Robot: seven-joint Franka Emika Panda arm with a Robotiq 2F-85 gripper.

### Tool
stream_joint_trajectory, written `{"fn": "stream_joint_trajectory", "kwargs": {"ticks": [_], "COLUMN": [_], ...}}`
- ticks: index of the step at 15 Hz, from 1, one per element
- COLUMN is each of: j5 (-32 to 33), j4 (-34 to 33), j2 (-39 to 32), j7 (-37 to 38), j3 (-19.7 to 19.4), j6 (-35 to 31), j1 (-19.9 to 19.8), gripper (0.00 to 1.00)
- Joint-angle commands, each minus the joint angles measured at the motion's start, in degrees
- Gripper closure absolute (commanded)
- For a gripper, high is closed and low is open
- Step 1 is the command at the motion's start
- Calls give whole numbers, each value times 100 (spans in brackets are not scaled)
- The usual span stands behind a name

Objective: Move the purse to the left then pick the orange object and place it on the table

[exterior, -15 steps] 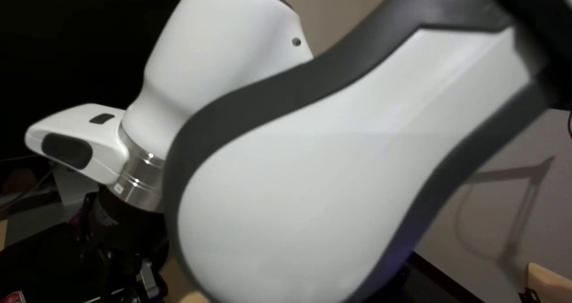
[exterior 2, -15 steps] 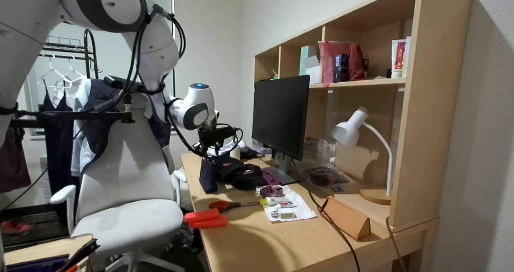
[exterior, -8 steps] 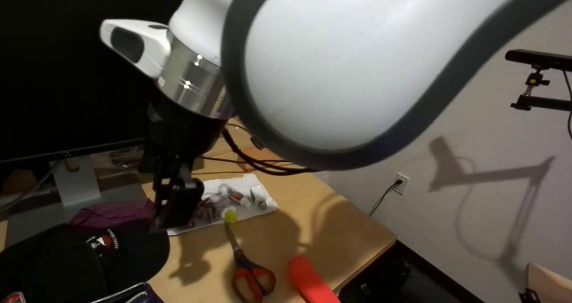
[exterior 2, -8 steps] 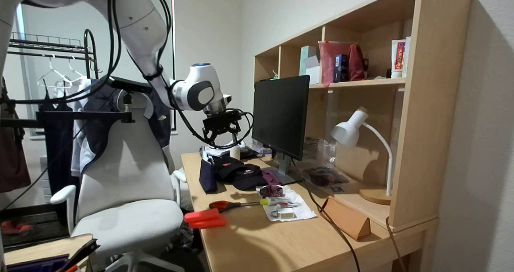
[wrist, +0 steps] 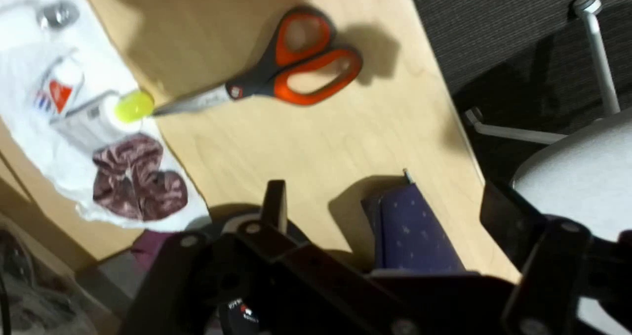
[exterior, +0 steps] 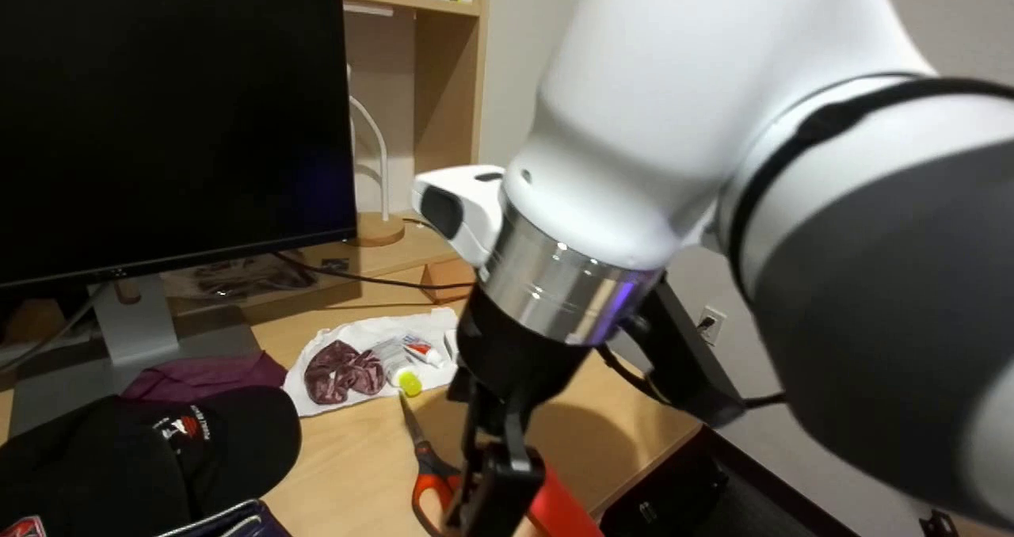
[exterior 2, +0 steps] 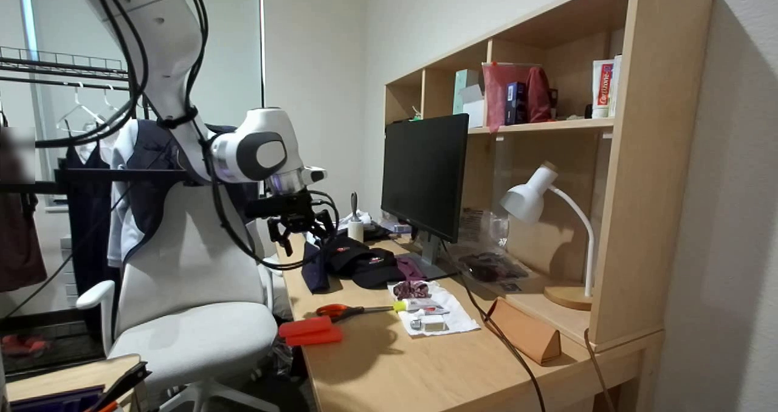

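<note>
The purse, a navy pouch with pale specks, shows in the wrist view below my gripper. My jaws stand wide apart with only air between them. In an exterior view the purse sits beside the dark cap, and the gripper hangs above and in front of it. The red-orange blocky object lies at the near edge of the light wooden table, partly over the edge. Behind the gripper in an exterior view, part of the orange object is hidden.
Scissors with orange handles lie between the purse and the orange object. A black cap, a white sheet with small items, a monitor and a lamp take up the table. An office chair stands alongside.
My gripper has moved at about the same height toward the scissors and orange object. The arm uncovers the cap and sheet in an exterior view. Purse and orange object look unmoved.
</note>
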State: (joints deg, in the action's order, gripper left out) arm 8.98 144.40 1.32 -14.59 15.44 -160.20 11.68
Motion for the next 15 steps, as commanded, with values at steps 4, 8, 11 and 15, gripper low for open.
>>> {"fn": "stream_joint_trajectory", "kwargs": {"ticks": [4,8,11,15], "j5": [879,804,688,699], "j4": [1307,1180,856,499], "j2": [1184,979,636,205], "j7": [2801,2603,2797,3488], "j3": [333,215,201,114], "j6": [557,473,765,967], "j1": [-263,-91,-133,-236], "gripper": [0,0,0,0]}}
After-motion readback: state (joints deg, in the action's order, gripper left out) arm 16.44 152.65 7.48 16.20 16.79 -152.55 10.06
